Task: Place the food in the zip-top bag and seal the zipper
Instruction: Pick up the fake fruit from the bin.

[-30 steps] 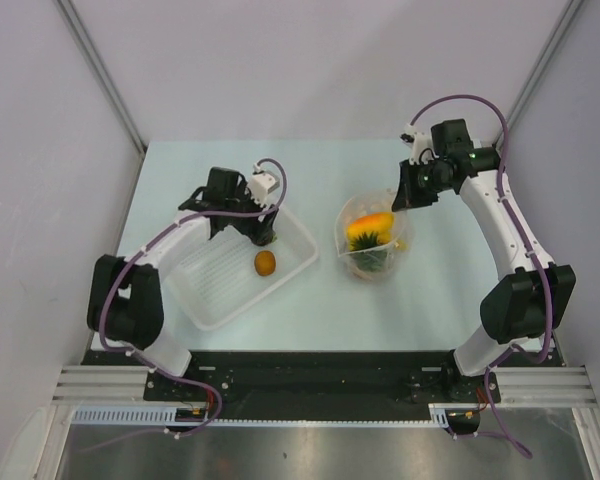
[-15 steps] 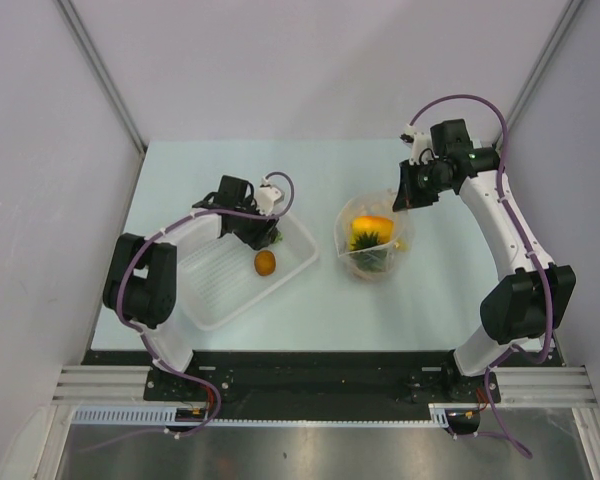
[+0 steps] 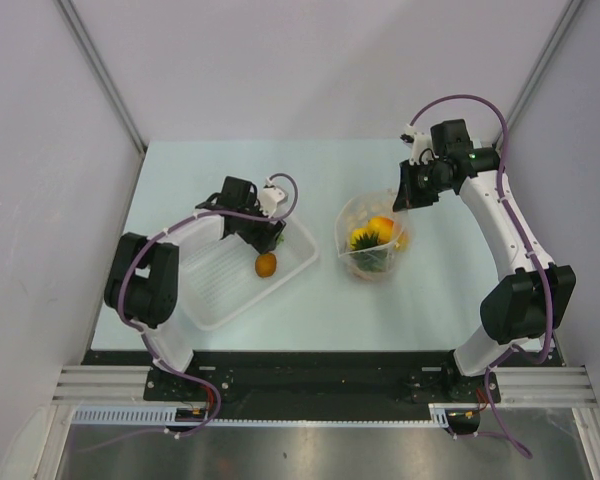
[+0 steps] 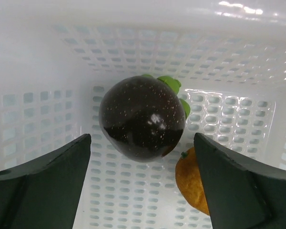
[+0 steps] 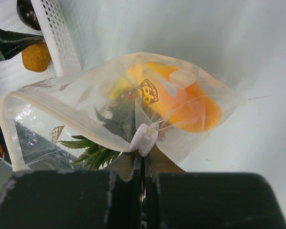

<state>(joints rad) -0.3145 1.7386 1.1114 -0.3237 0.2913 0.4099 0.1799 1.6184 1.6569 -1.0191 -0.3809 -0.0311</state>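
Pineapple lying in zip-top bag, crown toward near side

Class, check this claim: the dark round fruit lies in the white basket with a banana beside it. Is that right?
No. What lies beside the dark round fruit in the white basket is an orange fruit; the left wrist view shows it.

**Nothing legible on the bag**

Through my right wrist camera I see a dark-and-yellow emblem printed on the bag. Its characters are too blurred to read. Fainter brown prints on the same bag are also illegible.
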